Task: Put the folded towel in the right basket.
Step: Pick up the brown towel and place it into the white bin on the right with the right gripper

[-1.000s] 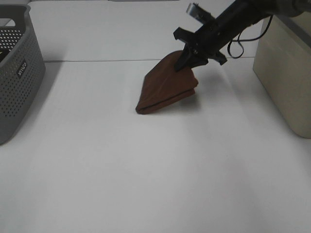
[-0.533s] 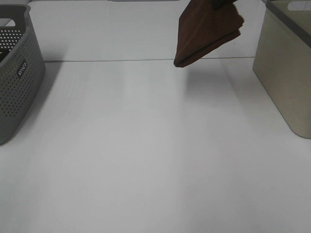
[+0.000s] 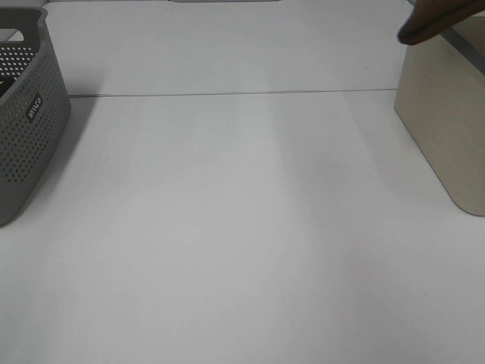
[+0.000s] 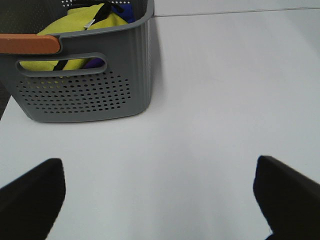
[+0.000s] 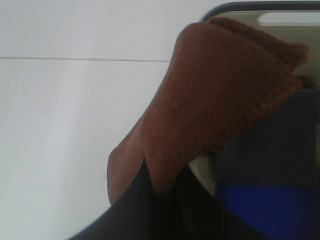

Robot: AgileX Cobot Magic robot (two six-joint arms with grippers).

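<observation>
The folded brown towel [image 5: 215,95] hangs from my right gripper [image 5: 162,187], which is shut on its edge. In the right wrist view the towel is in the air over the near rim of the beige right basket [image 5: 260,7]. In the high view only a corner of the towel [image 3: 428,19] shows at the top edge, above the beige basket [image 3: 443,121]; the right gripper itself is out of that frame. My left gripper [image 4: 160,200] is open and empty over the table, near the grey basket.
A grey perforated basket [image 3: 26,114] stands at the left edge; in the left wrist view it [image 4: 90,95] holds yellow and blue cloth. Blue cloth [image 5: 270,200] lies inside the beige basket. A seam [image 3: 227,94] crosses the white table.
My right gripper lifted the towel off the table and carried it up and to the right, from the table's middle to above the beige basket. The arm has left the high view.
</observation>
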